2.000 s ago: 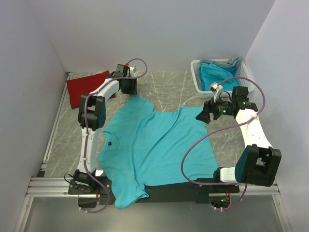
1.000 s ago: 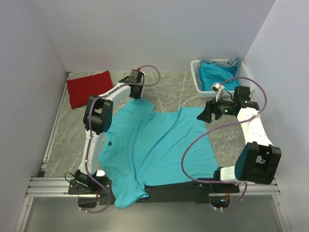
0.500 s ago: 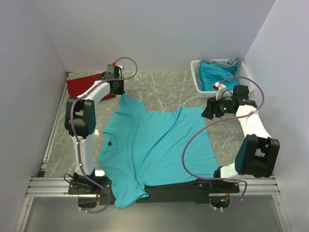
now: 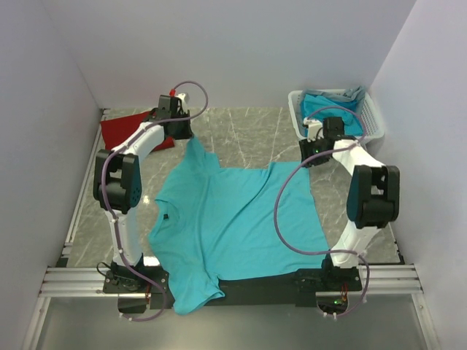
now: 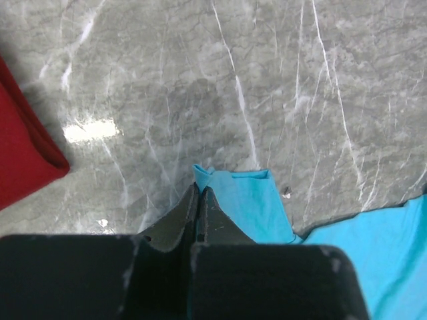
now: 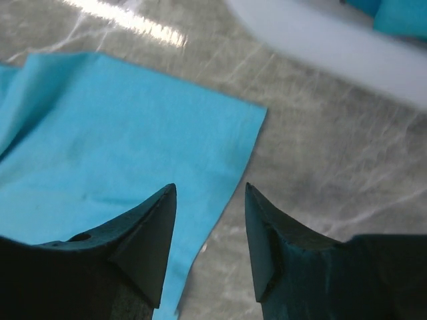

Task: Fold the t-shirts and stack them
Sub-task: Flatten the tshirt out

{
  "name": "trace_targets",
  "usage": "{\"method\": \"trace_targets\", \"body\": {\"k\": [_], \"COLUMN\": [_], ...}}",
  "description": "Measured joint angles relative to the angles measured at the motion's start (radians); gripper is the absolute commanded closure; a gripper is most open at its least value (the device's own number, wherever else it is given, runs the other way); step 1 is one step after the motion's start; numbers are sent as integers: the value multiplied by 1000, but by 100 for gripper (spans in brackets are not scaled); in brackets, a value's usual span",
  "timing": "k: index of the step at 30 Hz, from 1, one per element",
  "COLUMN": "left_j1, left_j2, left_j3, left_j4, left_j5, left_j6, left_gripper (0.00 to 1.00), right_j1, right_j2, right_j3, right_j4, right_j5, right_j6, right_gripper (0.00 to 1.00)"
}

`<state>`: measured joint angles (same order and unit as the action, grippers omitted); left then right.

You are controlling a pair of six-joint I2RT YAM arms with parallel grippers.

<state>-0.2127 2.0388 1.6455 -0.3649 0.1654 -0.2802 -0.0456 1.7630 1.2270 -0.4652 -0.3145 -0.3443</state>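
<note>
A turquoise t-shirt (image 4: 233, 219) lies spread flat across the middle of the grey marbled surface (image 4: 255, 131), its near hem hanging over the front edge between the two arm bases, with a small dark mark (image 4: 166, 216) on its left side. The left gripper (image 5: 199, 198) is at the shirt's far left corner; its jaws are pressed together on the cloth's edge, and the fabric is drawn out to a point toward them. Just to the left of that arm, against the far left of the surface, sits a folded red t-shirt (image 4: 118, 131), apart from the turquoise one. The right gripper (image 6: 210, 191) hangs low over the shirt's far right corner, its jaws standing apart on either side of the cloth's edge, with nothing gripped between them. Close behind it, in the far right corner, a white slatted basket (image 4: 298, 120) holds another turquoise shirt (image 4: 321, 109), bunched up inside.
</note>
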Motion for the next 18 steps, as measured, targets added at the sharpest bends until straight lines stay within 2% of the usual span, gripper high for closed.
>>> {"method": "trace_targets", "body": {"k": [5, 18], "left_j1": [0, 0], "left_j2": [-5, -12], "left_j3": [-15, -15], "left_j4": [8, 9], "left_j5": [17, 32], "left_j6": [-3, -3], "left_gripper": [100, 100], "right_j1": [28, 28], "right_j2": [116, 256], "right_j3": [99, 185], "right_j4": [11, -24], "right_j5": [80, 148], "right_j6": [11, 2], "right_gripper": [56, 57]}}
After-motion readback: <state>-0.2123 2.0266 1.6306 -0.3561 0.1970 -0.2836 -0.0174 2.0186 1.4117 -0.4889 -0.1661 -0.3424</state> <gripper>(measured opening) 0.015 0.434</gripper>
